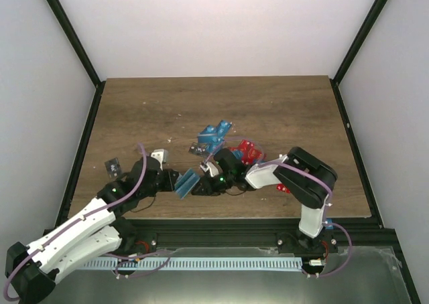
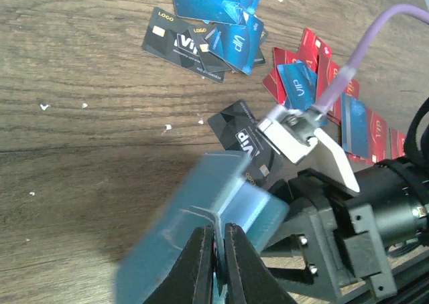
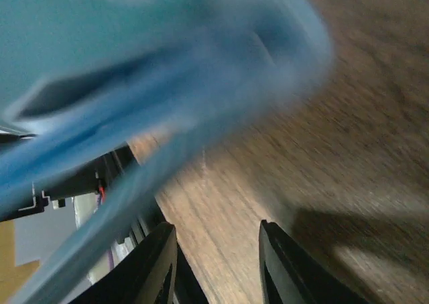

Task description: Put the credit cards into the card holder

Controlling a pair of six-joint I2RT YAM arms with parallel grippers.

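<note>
My left gripper (image 2: 218, 254) is shut on the edge of the teal card holder (image 2: 201, 217) and holds it tilted above the table near the front edge; both also show in the top view, the gripper (image 1: 175, 182) and the holder (image 1: 188, 181). My right gripper (image 1: 203, 186) is open and empty, right against the holder's far side. In the right wrist view its jaws (image 3: 218, 264) stand apart, with the blurred holder (image 3: 134, 63) just ahead. Blue cards (image 1: 215, 134), red cards (image 1: 247, 150) and black cards (image 2: 175, 41) lie beyond. One black card (image 2: 240, 135) lies by the holder's end.
A lone black card (image 1: 112, 165) lies at the left of the table. A few red cards (image 1: 283, 188) lie under the right arm. Black frame posts stand at the table's sides, and the front rail runs close by both grippers.
</note>
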